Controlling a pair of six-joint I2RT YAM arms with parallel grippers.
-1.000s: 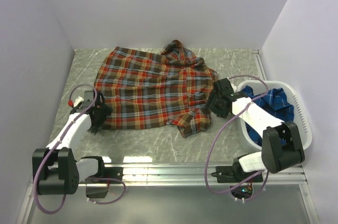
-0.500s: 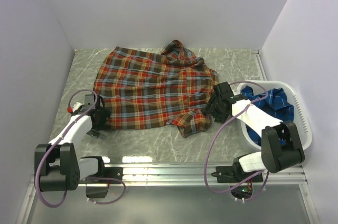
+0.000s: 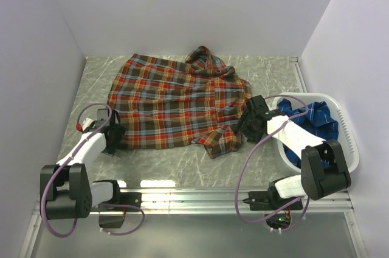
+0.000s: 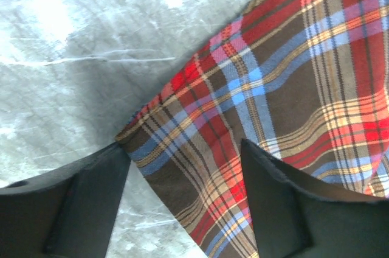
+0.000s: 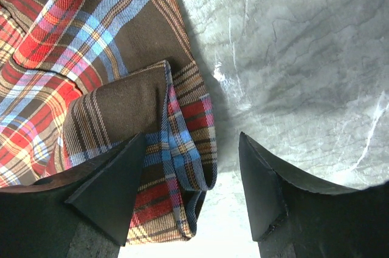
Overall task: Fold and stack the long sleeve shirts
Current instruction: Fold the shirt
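On the left gripper (image 4: 182, 148) the jaws stand apart and straddle the near-left hem corner of the red-orange plaid collared shirt (image 3: 176, 103); the cloth lies loose between them, unpinched. On the right gripper (image 5: 192, 139) the jaws are also apart, around a folded-over edge at the shirt's near-right side, with one finger above fabric and the other above bare surface. The shirt lies spread on the grey marbled tabletop (image 3: 182, 163), collar toward the right. A bright blue plaid shirt (image 3: 316, 118) sits bunched in the white plastic basket (image 3: 347, 130) at the right.
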